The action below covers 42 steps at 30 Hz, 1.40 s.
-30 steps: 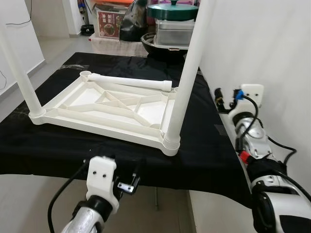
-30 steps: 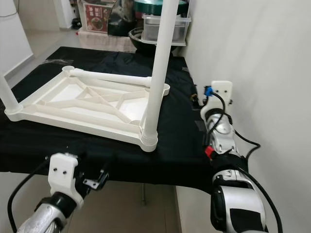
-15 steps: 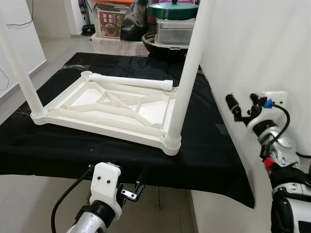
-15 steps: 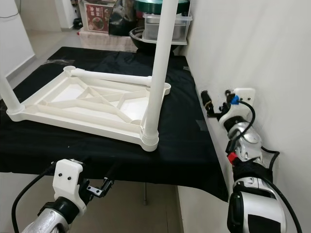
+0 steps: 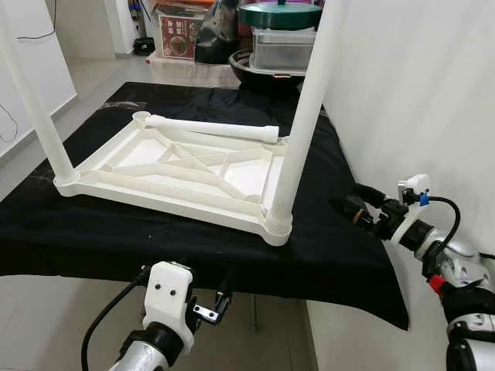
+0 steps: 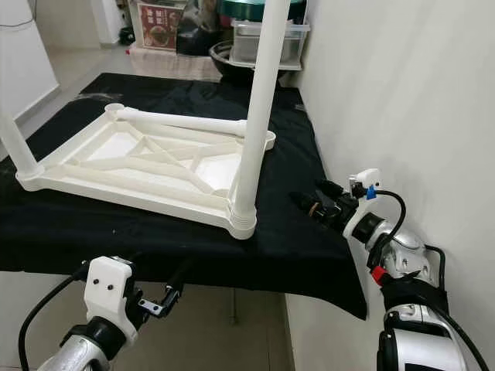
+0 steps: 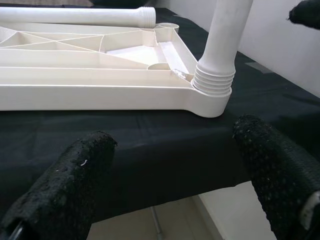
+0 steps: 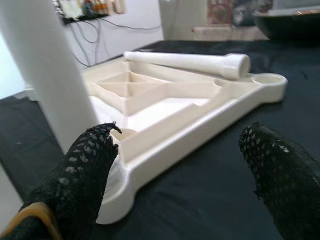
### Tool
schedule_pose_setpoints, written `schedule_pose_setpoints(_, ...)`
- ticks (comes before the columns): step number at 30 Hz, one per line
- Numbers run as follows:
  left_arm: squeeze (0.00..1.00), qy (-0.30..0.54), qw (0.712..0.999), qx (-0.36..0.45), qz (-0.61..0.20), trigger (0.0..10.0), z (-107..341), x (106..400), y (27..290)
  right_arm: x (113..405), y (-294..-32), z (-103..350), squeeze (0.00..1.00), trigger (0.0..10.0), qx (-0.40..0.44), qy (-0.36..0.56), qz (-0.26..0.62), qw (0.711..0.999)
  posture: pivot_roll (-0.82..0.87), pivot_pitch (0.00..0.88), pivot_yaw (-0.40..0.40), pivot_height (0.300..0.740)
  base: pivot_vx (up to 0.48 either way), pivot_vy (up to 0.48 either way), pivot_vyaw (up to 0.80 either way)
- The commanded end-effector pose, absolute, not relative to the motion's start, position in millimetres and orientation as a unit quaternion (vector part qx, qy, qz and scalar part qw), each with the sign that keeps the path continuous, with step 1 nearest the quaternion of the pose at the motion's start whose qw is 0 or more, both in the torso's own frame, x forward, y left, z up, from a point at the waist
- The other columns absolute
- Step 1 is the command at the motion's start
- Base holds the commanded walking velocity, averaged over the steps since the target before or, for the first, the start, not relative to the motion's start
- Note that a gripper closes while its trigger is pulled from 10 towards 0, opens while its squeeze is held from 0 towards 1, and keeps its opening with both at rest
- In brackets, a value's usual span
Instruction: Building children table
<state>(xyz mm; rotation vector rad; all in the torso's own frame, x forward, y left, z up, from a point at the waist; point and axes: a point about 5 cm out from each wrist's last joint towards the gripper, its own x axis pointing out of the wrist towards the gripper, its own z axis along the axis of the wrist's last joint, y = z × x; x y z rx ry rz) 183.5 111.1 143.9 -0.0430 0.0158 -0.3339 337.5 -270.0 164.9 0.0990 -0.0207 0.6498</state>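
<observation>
Head view: white plastic ribbed tabletop (image 5: 178, 166), upside down on black cloth-covered table (image 5: 340, 255). Two white tube legs fitted: near-right (image 5: 298, 124), near-left (image 5: 35, 108). Third leg (image 5: 213, 129) loose across far edge; far sockets unfilled.

Left wrist: left gripper (image 7: 170, 180) wide, empty, below near edge.

Right wrist: right gripper (image 8: 175, 165) wide, empty, right of tabletop.

The right arm reaches forward and inward, its right gripper (image 5: 349, 205) held low with the fingers spread wide apart (nothing between them). The left arm sits lower and nearer the body; the left gripper (image 7: 175, 165) also appears spread and holding nothing, though its tips are blurred.
</observation>
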Motion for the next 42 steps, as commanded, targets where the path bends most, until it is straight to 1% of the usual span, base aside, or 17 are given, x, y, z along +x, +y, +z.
schedule_pose_setpoints(1,0.00,0.009,0.985,-0.020,-0.171,10.0,143.3,181.6,110.0,338.2,-265.4,168.8,1.00,10.0,0.049,-0.023,0.332,0.942,0.09,0.106,-0.056,0.740,0.000,0.000,0.00)
schedule_pose_setpoints(2,0.00,0.010,0.985,-0.019,-0.171,10.0,143.1,181.3,110.2,340.2,-259.2,172.2,0.23,10.0,0.040,-0.033,0.339,0.940,0.09,0.106,-0.056,0.740,0.000,0.000,0.00)
schedule_pose_setpoints(3,0.00,0.010,0.985,-0.018,-0.172,10.0,143.0,181.0,110.0,341.4,-254.5,175.3,0.00,10.0,0.043,-0.041,0.347,0.936,0.09,0.101,-0.058,0.740,0.000,0.000,0.00)
schedule_pose_setpoints(9,0.00,0.002,0.984,-0.012,-0.178,10.0,144.9,179.8,108.3,346.7,-242.8,182.1,0.00,10.0,0.042,-0.058,0.361,0.930,0.10,0.091,-0.055,0.740,0.000,0.000,0.00)
schedule_pose_setpoints(16,0.00,-0.008,0.982,-0.007,-0.190,10.0,146.9,178.9,104.9,346.6,-237.6,182.1,0.00,10.0,0.042,-0.056,0.363,0.929,0.10,0.083,-0.052,0.740,0.000,0.000,0.00)
schedule_pose_setpoints(21,0.00,-0.009,0.981,-0.005,-0.195,10.0,146.7,178.0,103.4,343.3,-233.5,180.6,0.00,10.0,0.048,-0.054,0.384,0.920,0.10,0.078,-0.053,0.740,0.000,0.000,0.00)
schedule_pose_setpoints(27,0.00,-0.009,0.980,-0.001,-0.199,10.0,146.1,177.4,102.1,336.3,-225.5,176.5,0.00,10.0,0.044,-0.046,0.433,0.899,0.10,0.076,-0.053,0.740,0.000,0.000,0.00)
schedule_pose_setpoints(35,0.00,-0.010,0.980,0.002,-0.201,10.0,146.3,177.0,101.5,342.0,-221.3,178.1,0.00,10.0,0.034,-0.045,0.413,0.909,0.10,0.075,-0.053,0.740,0.000,0.000,0.00)
schedule_pose_setpoints(42,0.00,-0.011,0.979,0.006,-0.202,10.0,146.7,177.2,100.9,343.8,-214.5,180.0,0.00,10.0,0.033,-0.043,0.423,0.904,0.10,0.088,-0.057,0.740,0.000,0.000,0.00)
